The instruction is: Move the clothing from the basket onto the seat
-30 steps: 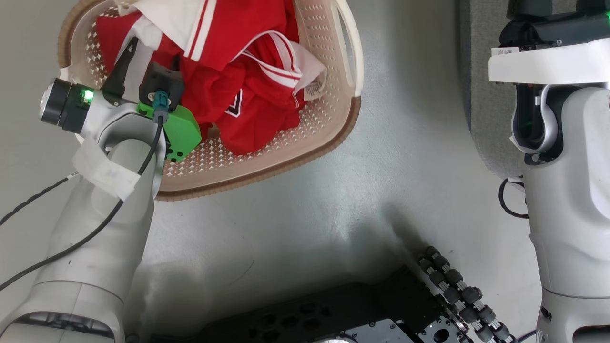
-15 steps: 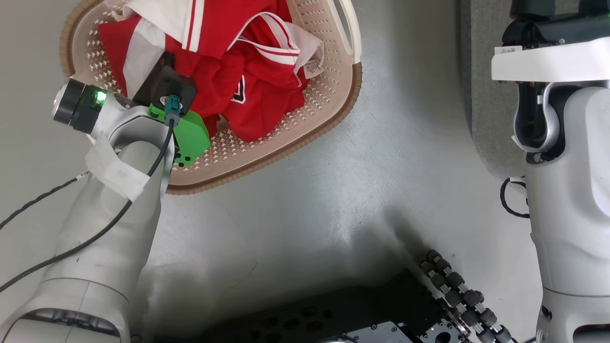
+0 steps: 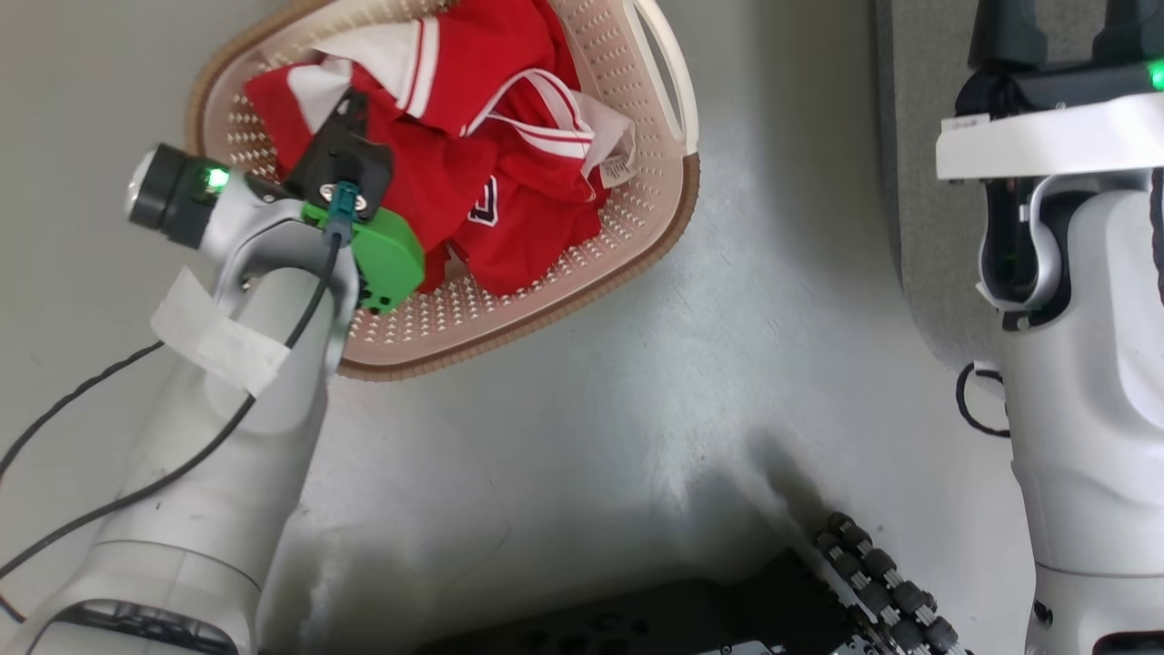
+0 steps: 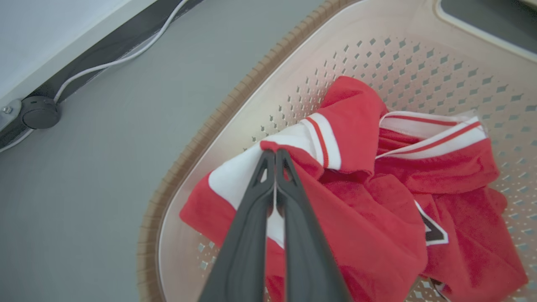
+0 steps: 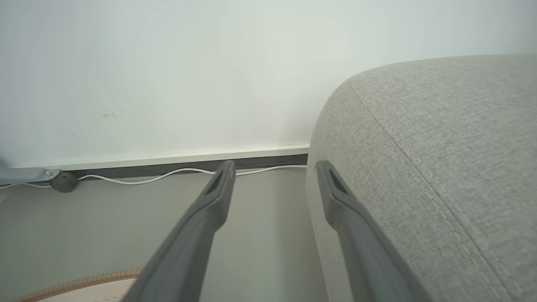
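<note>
I get bright, even light; a pale sheen on the floor [image 3: 637, 382], a soft shadow below it, focus sharp.

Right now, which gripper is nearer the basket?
Left. The left gripper is inside the basket, shut on the clothing. The right gripper stands open away from it, beside the seat.

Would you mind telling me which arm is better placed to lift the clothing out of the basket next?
Left: the left gripper is shut on the clothing inside the basket, while the right gripper hangs open beside the seat.
</note>
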Motion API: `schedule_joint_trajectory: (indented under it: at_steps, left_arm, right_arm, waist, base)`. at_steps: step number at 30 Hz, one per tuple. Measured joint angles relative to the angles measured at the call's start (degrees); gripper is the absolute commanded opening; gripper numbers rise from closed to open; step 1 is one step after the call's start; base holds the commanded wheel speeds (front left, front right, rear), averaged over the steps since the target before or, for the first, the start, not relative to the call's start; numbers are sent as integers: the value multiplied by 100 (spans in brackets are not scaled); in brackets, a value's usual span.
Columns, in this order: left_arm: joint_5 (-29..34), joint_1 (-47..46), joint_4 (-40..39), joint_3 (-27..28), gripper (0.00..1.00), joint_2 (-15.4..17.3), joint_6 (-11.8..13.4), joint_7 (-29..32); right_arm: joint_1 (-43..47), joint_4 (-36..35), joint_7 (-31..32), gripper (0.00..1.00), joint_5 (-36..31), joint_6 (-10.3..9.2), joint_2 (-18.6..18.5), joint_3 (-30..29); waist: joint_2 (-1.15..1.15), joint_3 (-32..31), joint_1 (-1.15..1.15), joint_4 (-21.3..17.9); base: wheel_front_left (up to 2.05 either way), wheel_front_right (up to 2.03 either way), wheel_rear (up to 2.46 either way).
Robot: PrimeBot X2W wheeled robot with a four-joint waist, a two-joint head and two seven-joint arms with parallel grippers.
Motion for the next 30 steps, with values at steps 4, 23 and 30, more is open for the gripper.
schedule_joint_trajectory:
  at_steps: [4, 23, 30]
  left_arm:
    - [-305, 176, -591, -157, 0, -3, -144, 0]
    - [-1150, 1418, -2051, -658, 0, 1, -194, 0]
    - [-1190, 1750, -2281, -658, 0, 2, -120, 0]
  right_arm:
    - [146, 114, 0, 100, -33, 43, 2, -34]
    - [1024, 703, 0, 100, -243, 291, -47, -186]
    - [1324, 859, 0, 100, -250, 345, -36, -179]
  waist:
    - [0, -209, 0, 53]
    - [0, -1615, 0, 318]
    - [0, -2179, 0, 392]
  base:
    - [0, 0, 0]
    - [0, 0, 0]
    - [0, 0, 0]
